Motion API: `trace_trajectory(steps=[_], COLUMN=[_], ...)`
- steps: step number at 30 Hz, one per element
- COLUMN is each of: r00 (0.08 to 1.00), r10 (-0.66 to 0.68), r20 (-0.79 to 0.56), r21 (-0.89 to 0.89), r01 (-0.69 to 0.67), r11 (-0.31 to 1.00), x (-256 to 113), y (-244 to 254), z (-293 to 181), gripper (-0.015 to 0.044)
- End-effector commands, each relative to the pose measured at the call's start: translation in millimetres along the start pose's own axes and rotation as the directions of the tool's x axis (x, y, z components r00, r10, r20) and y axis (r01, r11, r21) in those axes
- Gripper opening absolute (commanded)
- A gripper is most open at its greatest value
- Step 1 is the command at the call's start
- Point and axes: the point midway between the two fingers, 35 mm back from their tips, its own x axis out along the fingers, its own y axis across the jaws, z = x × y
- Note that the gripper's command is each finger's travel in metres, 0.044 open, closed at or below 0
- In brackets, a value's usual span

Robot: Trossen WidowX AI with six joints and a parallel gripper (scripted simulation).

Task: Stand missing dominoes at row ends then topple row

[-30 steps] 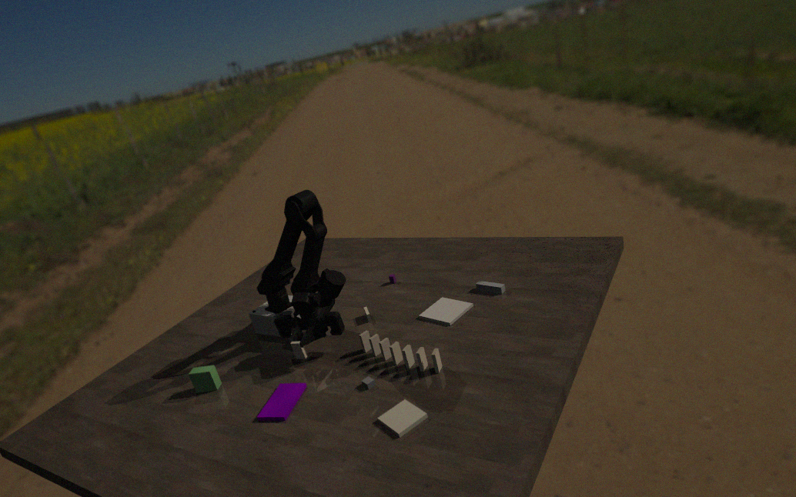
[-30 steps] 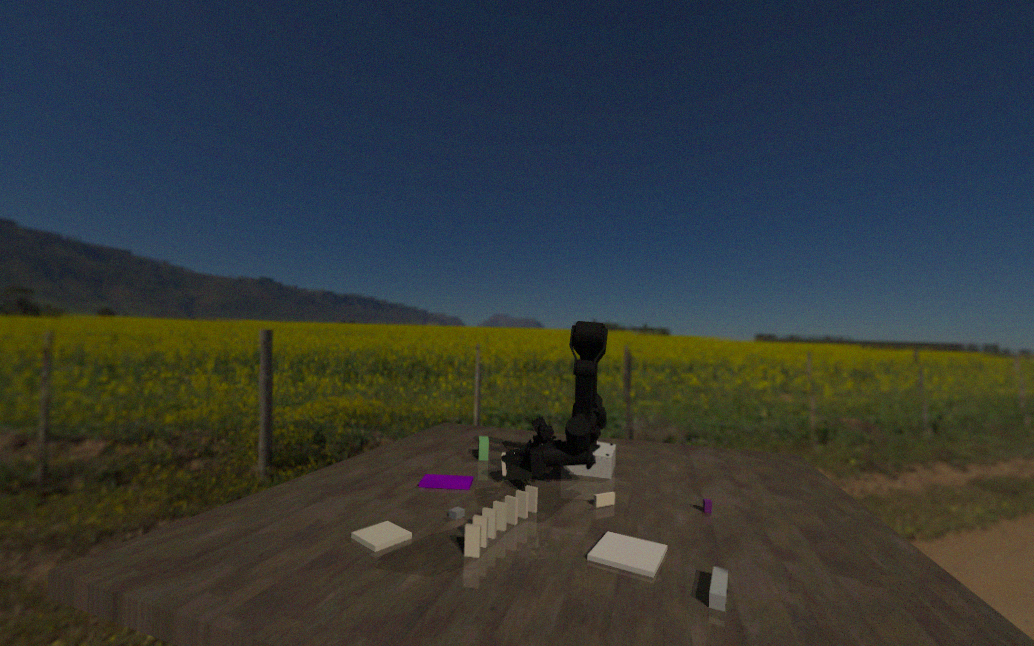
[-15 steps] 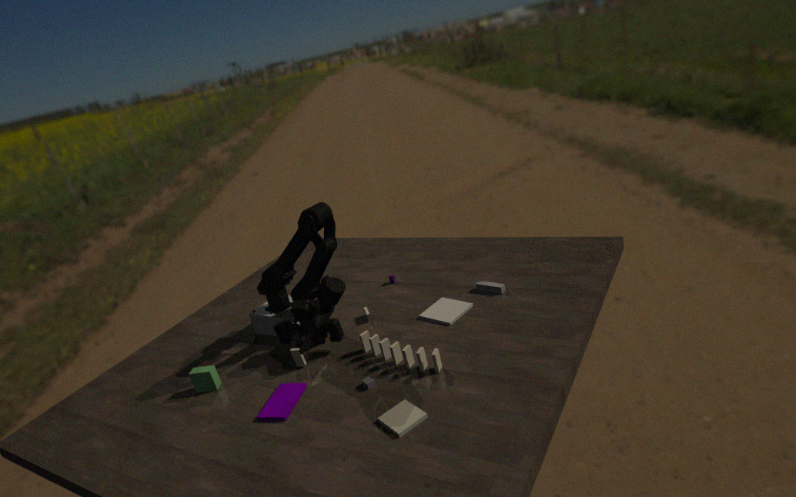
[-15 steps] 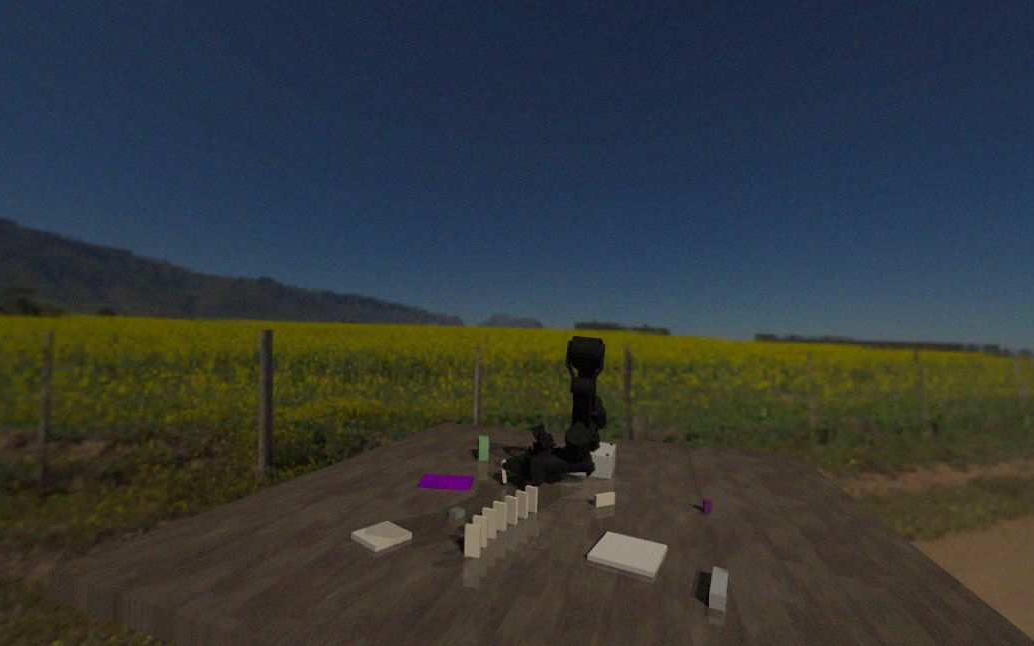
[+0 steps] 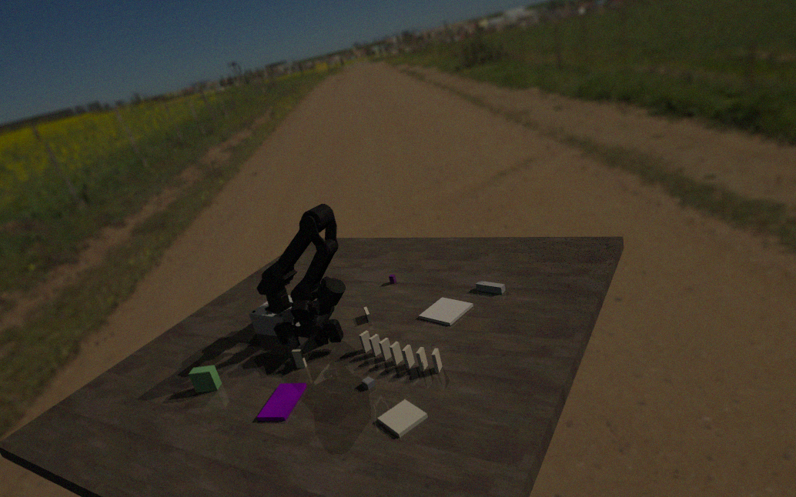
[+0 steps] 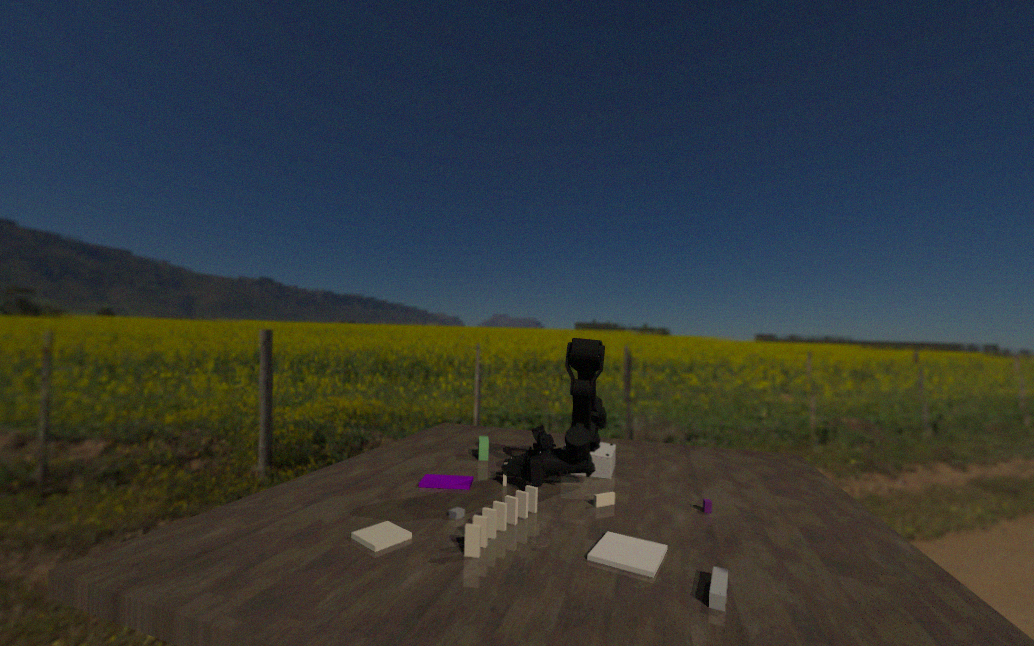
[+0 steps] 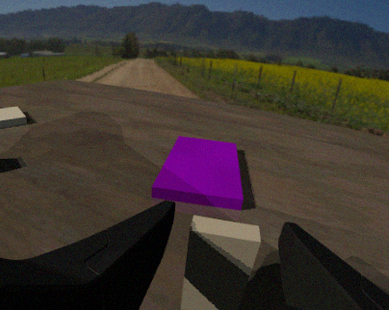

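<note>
A row of several cream dominoes [image 5: 396,353] [image 6: 500,515] stands upright on the table. My gripper [image 7: 227,221] is open, low over the table, off the row's end nearest the arm base. One cream domino [image 5: 297,359] [image 6: 504,480] [image 7: 229,230] is between its fingers, upright, with a gap on each side in the wrist view. Whether its foot rests fully on the table is hard to see. Another cream domino [image 5: 366,314] [image 6: 604,499] lies on its side, away from the gripper, near the same end of the row.
A purple slab [image 5: 283,401] [image 6: 445,482] [image 7: 200,168] lies just beyond the fingers. A green block [image 5: 205,378] [image 6: 484,448], a small grey block [image 5: 368,383] [image 6: 455,512], a cream slab [image 5: 402,418] [image 6: 382,535], a white slab [image 5: 446,311] [image 6: 627,554] and a pale block [image 5: 490,288] [image 6: 718,588] lie around.
</note>
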Motion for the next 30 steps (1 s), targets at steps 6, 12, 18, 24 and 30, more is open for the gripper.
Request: trace_trajectory(steps=[6,12,18,24,30], r00=[1.0,1.0,1.0,1.0,0.984], r10=[-0.004,-0.003,-0.001,0.006,0.059], r20=[0.004,0.003,0.001,-0.01,-0.169], r21=[0.006,0.005,0.002,0.003,-0.035], r01=[0.004,0.003,0.001,-0.006,-0.066], r11=[1.0,1.0,1.0,1.0,0.997], x=[0.1,-0.8,-3.9,-2.4,31.3], y=[-0.6,2.3,2.7,6.3,53.2], z=[0.4,13.2,42.7,48.8,42.0], gripper=[0.044,0.044,0.044,0.044,0.044])
